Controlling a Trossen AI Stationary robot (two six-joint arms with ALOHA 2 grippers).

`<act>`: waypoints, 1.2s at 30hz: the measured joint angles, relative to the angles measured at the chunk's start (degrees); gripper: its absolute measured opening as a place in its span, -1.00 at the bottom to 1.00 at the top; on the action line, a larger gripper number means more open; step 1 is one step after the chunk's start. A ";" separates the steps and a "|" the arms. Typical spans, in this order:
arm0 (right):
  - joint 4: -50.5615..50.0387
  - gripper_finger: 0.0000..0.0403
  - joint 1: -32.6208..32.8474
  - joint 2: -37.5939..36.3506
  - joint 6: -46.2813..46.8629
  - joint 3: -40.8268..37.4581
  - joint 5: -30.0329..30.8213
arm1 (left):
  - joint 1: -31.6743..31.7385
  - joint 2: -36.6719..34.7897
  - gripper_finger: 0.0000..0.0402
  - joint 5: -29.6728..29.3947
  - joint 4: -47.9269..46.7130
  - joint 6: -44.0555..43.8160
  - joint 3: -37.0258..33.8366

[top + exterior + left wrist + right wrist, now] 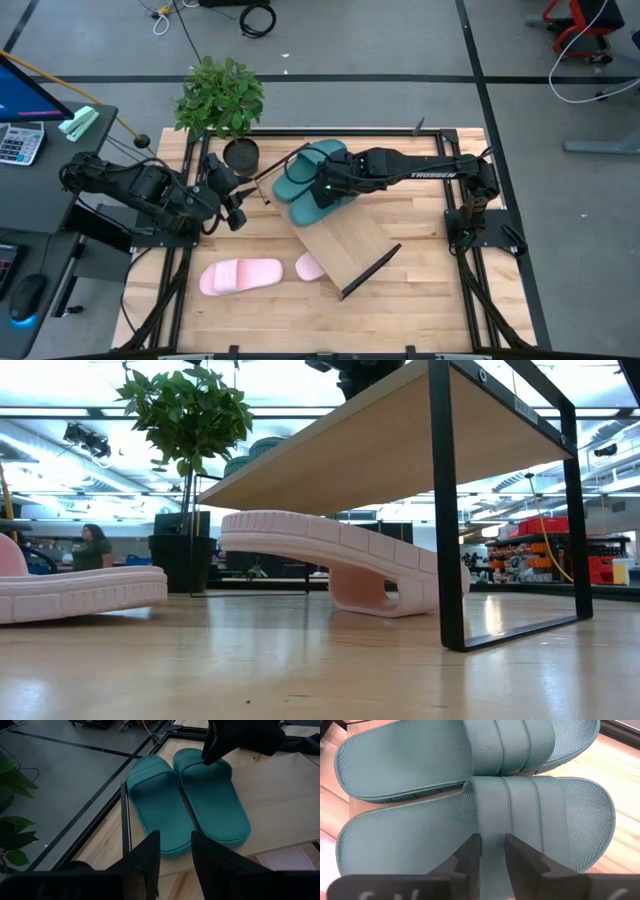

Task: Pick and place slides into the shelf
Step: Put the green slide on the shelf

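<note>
1. Two teal slides (312, 180) lie side by side on one end of the shelf (345, 245), which sits slanted on the bench (420, 290).
2. The right gripper (492, 851) hangs right over the strap of one teal slide – its fingers are a little apart, holding nothing.
3. The right arm has white letters on it – "TROSSEN".
4. The left gripper (175, 852) waits beside the plant (220, 98), fingers apart and empty.
5. One pink slide (240, 276) lies on the bench. The other pink slide (335, 560) is partly under the shelf.
</note>
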 joint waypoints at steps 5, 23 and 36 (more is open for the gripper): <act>-0.20 -0.55 -0.13 0.00 0.20 0.00 1.14 | 0.01 0.01 -0.44 0.00 0.00 0.00 0.00; 1.85 -0.41 -0.55 0.00 -2.53 0.00 -1.77 | 0.02 0.00 -0.43 0.00 0.00 -0.02 0.00; 3.72 -0.25 -0.48 -0.55 -1.56 0.57 -1.80 | 0.00 0.00 -0.44 0.00 -0.06 -0.09 0.00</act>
